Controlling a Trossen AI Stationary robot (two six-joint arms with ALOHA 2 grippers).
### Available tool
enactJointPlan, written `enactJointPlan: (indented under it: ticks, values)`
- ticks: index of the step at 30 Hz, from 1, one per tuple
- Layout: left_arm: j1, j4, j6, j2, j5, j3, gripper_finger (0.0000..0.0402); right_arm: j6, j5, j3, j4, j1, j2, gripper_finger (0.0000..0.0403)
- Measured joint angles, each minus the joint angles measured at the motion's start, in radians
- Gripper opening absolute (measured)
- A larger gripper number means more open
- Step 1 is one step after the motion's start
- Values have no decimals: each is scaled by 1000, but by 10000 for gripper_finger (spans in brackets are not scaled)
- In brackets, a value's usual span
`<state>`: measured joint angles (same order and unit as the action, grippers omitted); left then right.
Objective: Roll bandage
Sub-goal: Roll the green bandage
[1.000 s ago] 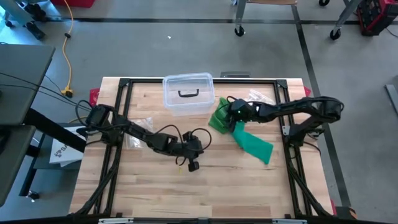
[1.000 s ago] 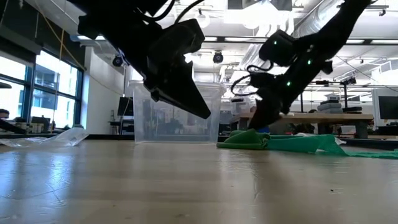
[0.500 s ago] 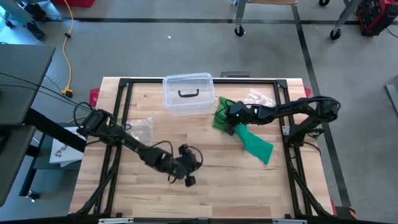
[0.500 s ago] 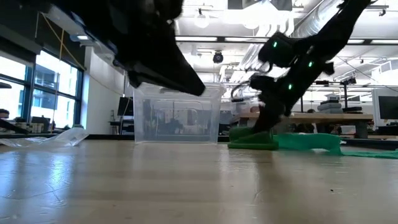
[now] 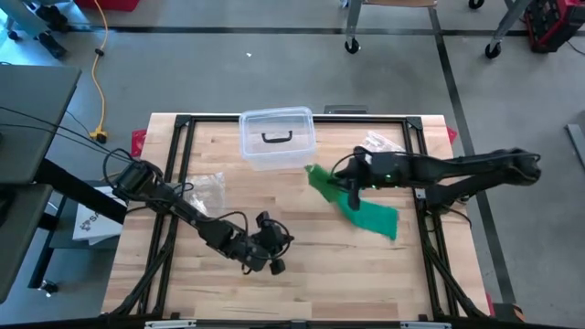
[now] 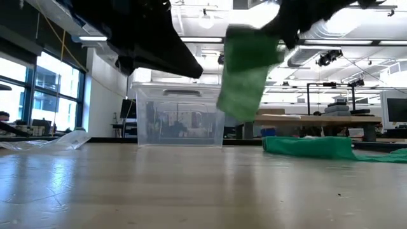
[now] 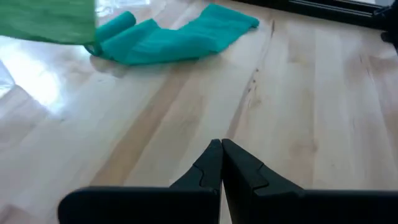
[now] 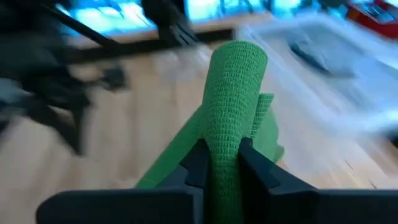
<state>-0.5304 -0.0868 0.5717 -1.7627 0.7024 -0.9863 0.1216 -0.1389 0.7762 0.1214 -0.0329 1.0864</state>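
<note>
Bandage point(image 5: 352, 203) strip diagonal (one end lifted)

Clear box point(image 8: 348, 56) blurred (beyond the bandage point(image 8: 233, 99))

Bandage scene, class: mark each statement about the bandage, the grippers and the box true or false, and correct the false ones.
1. The right gripper is shut on the green bandage. True.
2. The whole bandage lies flat on the table. False: the gripped end is lifted; only its tail rests on the wood.
3. The left gripper is shut and holds nothing. True.
4. The clear box holds the bandage. False: the bandage is outside it, beside it.
5. The left gripper touches the bandage. False: it is well apart from it, over bare wood.
</note>
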Motion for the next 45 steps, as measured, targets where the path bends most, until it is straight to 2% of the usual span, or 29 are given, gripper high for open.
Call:
enactJointPlan:
  ticks: [2, 8, 15, 17, 20, 23, 27, 32, 34, 38, 39, 41, 45]
  values:
    - [-2, 24, -19, 24, 16, 0, 12, -7, 21, 20, 24, -34, -16, 38]
    - [-20, 121, -112, 91, 116, 0, 50, -34, 170, 33, 40, -120, -20, 49]
    - [56, 104, -252, 83, 113, 0, 141, -35, 177, 33, 8, -226, -19, 44]
    - [88, 43, -321, 78, 58, 0, 171, -36, 178, 34, 1, -243, -19, 44]
    - [130, -111, -450, 68, -79, 0, 207, -33, 177, 34, -8, -258, -19, 44]
    - [168, -260, -520, 43, -182, 0, 226, -36, 176, 34, -23, -264, -19, 45]
    - [206, -359, -523, -7, -253, 0, 218, -35, 176, 34, -33, -264, -19, 45]
    - [217, -404, -523, -49, -308, 0, 168, -36, 176, 34, -29, -264, -19, 45]
    - [207, -352, -516, -47, -285, 0, 150, -35, 176, 34, -21, -264, -19, 45]
    - [177, -92, -461, -27, -78, 0, 122, -32, 167, 34, 13, -264, -19, 45]
    - [172, -40, -437, -25, -54, 1, 118, -27, 160, 34, 21, -264, -18, 45]
    - [167, 3, -412, -24, -56, 2, 113, -24, 146, 34, 29, -264, -19, 45]
    - [161, -49, -442, -23, -186, 2, 121, -16, 139, 34, 35, -264, -19, 45]
